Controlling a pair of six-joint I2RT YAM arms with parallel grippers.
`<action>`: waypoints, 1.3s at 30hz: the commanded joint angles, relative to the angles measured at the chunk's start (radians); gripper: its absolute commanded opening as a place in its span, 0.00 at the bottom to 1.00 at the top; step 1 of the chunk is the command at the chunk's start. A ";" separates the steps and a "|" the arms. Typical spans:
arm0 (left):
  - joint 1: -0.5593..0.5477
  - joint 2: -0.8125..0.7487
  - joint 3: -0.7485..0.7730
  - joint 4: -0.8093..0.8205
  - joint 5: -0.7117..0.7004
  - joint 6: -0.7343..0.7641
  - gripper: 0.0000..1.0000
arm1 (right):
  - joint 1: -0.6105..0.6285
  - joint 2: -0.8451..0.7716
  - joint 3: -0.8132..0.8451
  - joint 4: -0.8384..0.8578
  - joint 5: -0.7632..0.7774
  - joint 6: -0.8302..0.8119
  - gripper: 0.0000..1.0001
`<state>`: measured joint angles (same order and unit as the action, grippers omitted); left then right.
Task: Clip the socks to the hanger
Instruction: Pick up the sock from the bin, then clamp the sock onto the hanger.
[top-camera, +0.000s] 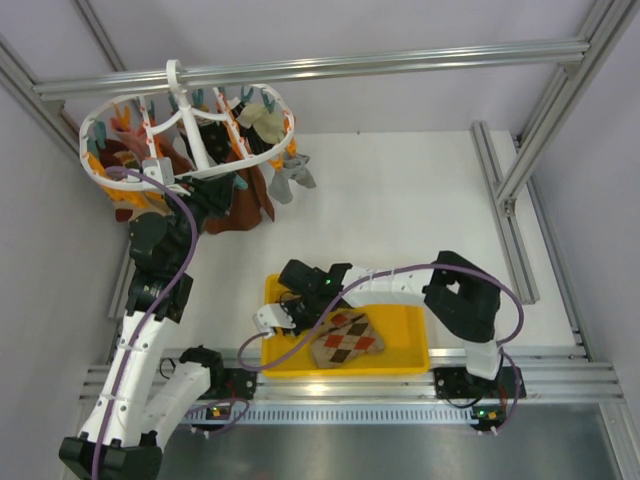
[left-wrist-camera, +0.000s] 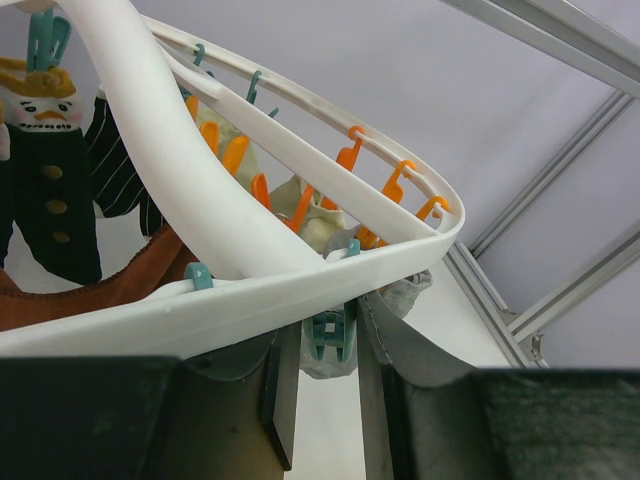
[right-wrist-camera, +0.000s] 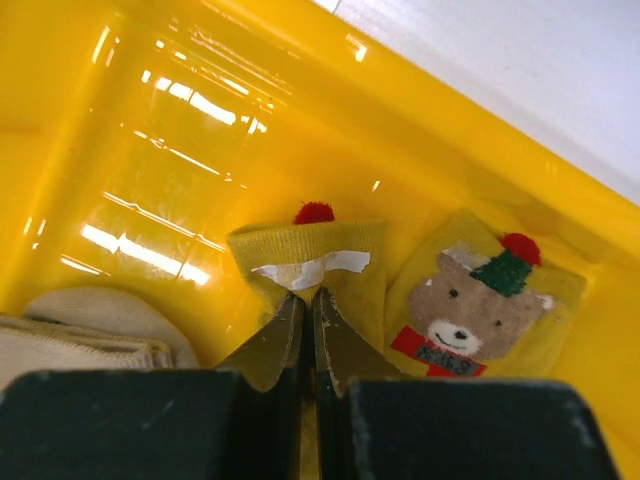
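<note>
My right claw (right-wrist-camera: 308, 298) is pinched shut on the cuff of one mustard-yellow sock (right-wrist-camera: 345, 250), close to the wall of the yellow tray (right-wrist-camera: 150, 150). A second mustard sock (right-wrist-camera: 470, 300) lies just beside it, and one argyle sock (top-camera: 345, 338) is nearby. My left claw (left-wrist-camera: 328, 360) straddles one teal clip (left-wrist-camera: 330, 335) under the rim of the hanger (left-wrist-camera: 250, 310); I cannot tell whether it grips. Bare tabletop (top-camera: 400, 200) lies between tray and hanger.

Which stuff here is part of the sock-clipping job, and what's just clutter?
Job:
- hanger
- argyle sock
- yellow sock, pinched by right gripper
- bear sock

Lying about:
- grey sock, on the hanger
- brown socks, on the hanger
- frame
</note>
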<state>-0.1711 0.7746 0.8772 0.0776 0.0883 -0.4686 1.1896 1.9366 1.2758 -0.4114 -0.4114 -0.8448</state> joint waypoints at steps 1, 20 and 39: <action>0.016 0.018 0.008 -0.004 -0.036 0.028 0.00 | 0.013 -0.135 0.008 0.011 -0.001 0.032 0.00; 0.016 0.023 0.017 0.007 -0.012 -0.007 0.00 | -0.309 -0.597 0.033 0.239 -0.052 0.622 0.00; 0.016 0.012 0.023 -0.010 0.024 -0.099 0.00 | -0.300 -0.272 0.208 0.683 0.114 0.780 0.00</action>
<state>-0.1661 0.7750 0.8772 0.0772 0.1070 -0.5388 0.8818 1.6524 1.4471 0.1276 -0.3161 -0.0784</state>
